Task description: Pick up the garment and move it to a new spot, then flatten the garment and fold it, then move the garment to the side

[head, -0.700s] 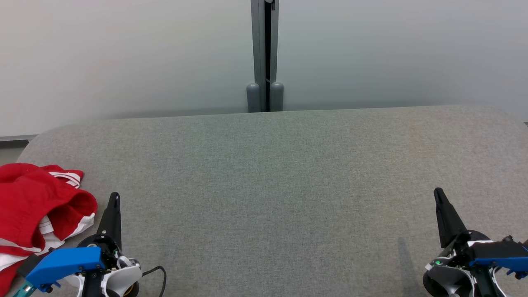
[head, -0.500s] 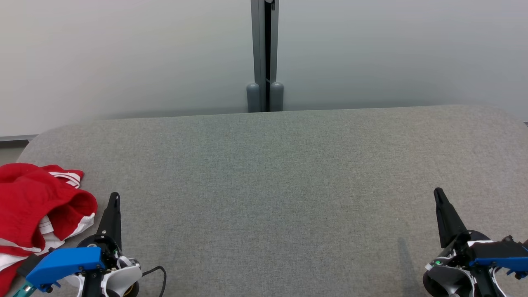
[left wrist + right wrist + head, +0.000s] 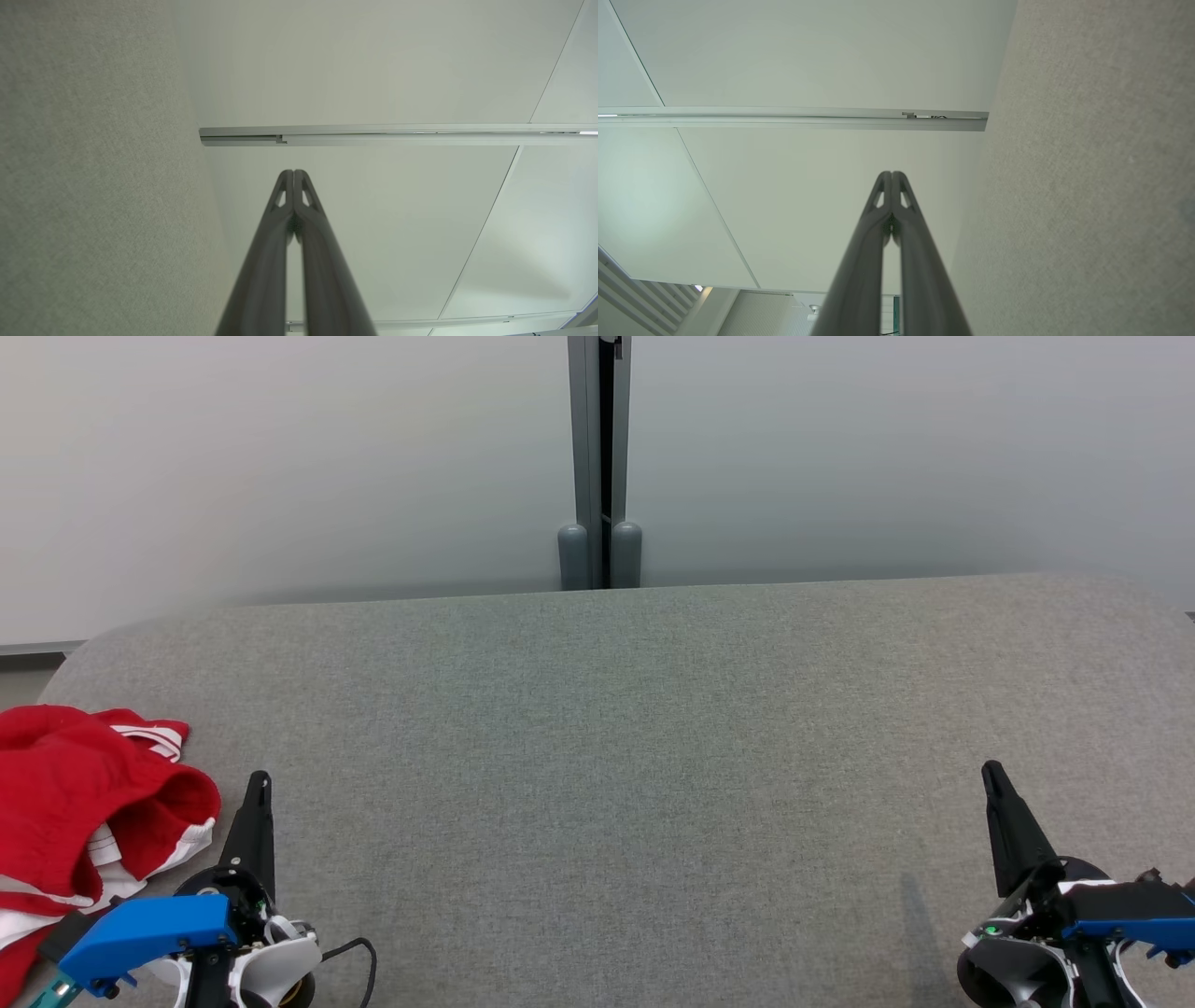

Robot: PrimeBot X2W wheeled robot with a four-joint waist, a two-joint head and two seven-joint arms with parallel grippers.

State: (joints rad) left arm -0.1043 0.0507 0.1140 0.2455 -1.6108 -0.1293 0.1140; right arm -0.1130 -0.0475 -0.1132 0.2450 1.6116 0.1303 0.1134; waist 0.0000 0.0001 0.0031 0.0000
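A red garment (image 3: 84, 803) with white stripes lies crumpled at the left edge of the grey fabric table (image 3: 616, 728). My left gripper (image 3: 259, 782) rests at the lower left, just right of the garment and apart from it, shut and empty. Its two fingertips press together in the left wrist view, where the left gripper (image 3: 293, 172) points past the table edge toward the wall. My right gripper (image 3: 990, 771) sits at the lower right, also shut with nothing in it. The right gripper (image 3: 892, 174) shows its tips pressed together in the right wrist view.
A pale wall with a grey vertical post (image 3: 599, 467) stands behind the table's far edge. The table's rounded left corner (image 3: 70, 663) lies just beyond the garment. Bare grey fabric stretches between the two grippers.
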